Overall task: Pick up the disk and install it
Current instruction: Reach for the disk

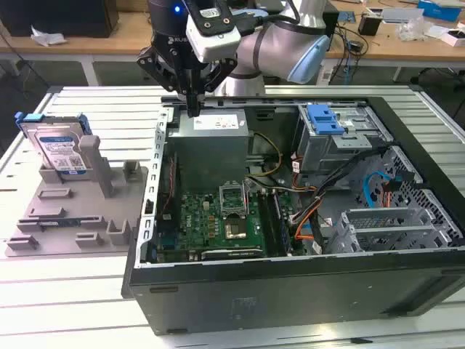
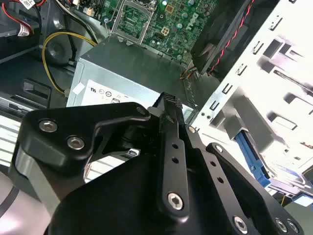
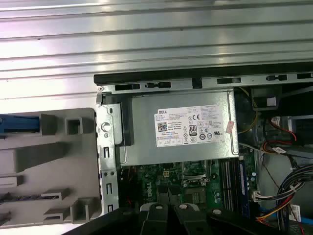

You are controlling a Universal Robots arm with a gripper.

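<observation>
The disk point(image 1: 62, 151) stands on edge in a grey holder point(image 1: 80, 211) on the table, at the exterior view's left, its white-and-blue label facing out and blue rails on its sides. Its blue rail point(image 3: 19, 122) also peeks in beside the holder in the first wrist view. My gripper point(image 1: 192, 105) hangs over the back left corner of the open computer case point(image 1: 290, 291), right above the power-supply box point(image 1: 211, 138). The black fingers point(image 2: 170, 105) are pressed together with nothing between them. The disk is well apart from the gripper, toward the exterior view's left.
Inside the case are a green motherboard point(image 1: 218, 218), bundled cables point(image 1: 341, 189), and a drive cage with a bare blue clip point(image 1: 325, 118) at the back right. The case walls stand up below the gripper. Slatted metal table point(image 1: 65, 305) surrounds the case.
</observation>
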